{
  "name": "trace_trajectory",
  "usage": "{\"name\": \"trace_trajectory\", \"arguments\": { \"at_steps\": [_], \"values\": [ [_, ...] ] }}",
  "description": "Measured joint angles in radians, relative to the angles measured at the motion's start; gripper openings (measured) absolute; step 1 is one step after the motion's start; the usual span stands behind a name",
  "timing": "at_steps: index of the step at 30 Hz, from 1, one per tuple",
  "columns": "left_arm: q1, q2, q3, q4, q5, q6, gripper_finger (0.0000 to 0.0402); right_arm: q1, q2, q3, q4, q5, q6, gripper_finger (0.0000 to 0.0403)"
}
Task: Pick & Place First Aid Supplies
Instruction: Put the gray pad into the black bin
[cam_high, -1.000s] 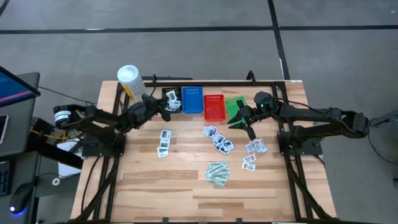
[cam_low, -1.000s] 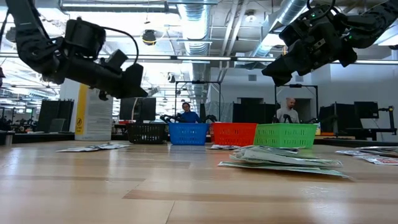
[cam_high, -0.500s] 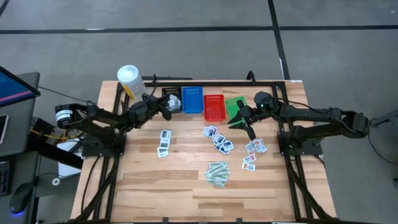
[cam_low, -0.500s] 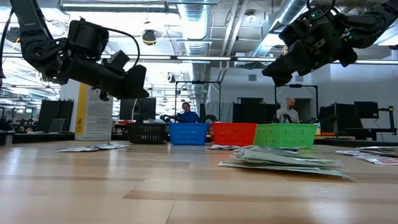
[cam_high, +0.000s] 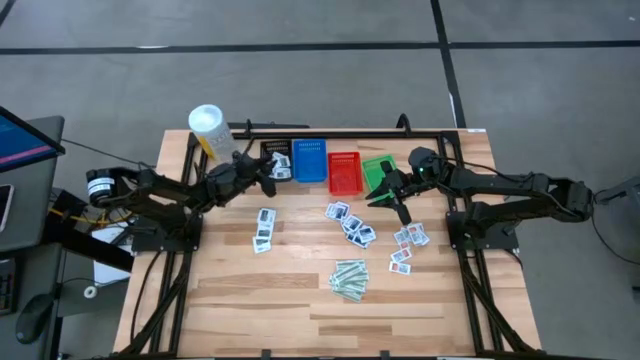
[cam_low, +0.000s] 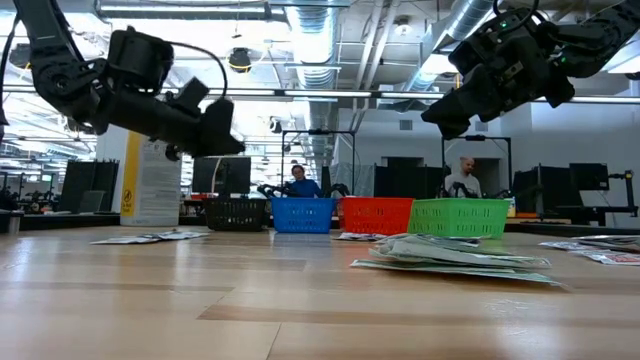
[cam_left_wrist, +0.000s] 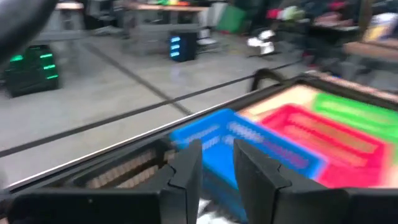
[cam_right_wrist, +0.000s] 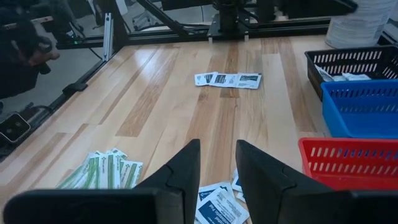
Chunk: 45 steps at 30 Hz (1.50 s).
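The left gripper (cam_high: 270, 172) hovers over the black basket (cam_high: 277, 156) at the table's (cam_high: 240, 290) 11 o'clock, fingers slightly parted, empty. White packets (cam_high: 352, 226) lie mid-table; the right gripper (cam_high: 385, 197), fingers parted, hangs beside the green basket (cam_high: 376, 168).

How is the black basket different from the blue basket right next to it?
The black basket already holds a few white packets, while the blue basket looks empty inside. The black one stands at the end of the row, nearest the tall white tub; the blue one sits between it and the red basket. Both are small mesh baskets of similar size.
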<state>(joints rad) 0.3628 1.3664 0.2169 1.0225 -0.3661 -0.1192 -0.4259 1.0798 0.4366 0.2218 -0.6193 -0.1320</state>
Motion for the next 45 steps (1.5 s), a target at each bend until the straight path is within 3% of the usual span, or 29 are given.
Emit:
{"name": "trace_trajectory", "arguments": {
  "at_steps": [6, 10, 17, 24, 34, 45],
  "values": [
    [-0.091, -0.113, 0.000, -0.023, 0.137, 0.073, 0.0091, 0.000, 0.000, 0.000, -0.003, 0.000, 0.009, 0.0098],
    [-0.172, -0.191, 0.000, -0.165, 0.203, 0.119, 0.0091, 0.000, 0.000, 0.000, -0.016, 0.000, -0.004, 0.0098],
    [-0.293, -0.231, 0.000, -0.485, 0.205, 0.067, 0.0091, 0.000, 0.000, 0.000, -0.030, 0.000, -0.009, 0.0098],
    [-0.388, -0.231, 0.000, -0.624, 0.201, -0.034, 0.0090, 0.000, 0.000, 0.000, -0.027, 0.000, -0.009, 0.0098],
    [-0.355, -0.275, 0.000, -0.901, 0.124, -0.194, 0.0077, 0.000, 0.000, 0.000, -0.027, 0.000, -0.009, 0.0098],
    [-0.275, -0.274, 0.000, -0.950, 0.123, -0.230, 0.0077, 0.000, 0.000, 0.000, -0.026, 0.000, -0.009, 0.0098]
  ]
}}
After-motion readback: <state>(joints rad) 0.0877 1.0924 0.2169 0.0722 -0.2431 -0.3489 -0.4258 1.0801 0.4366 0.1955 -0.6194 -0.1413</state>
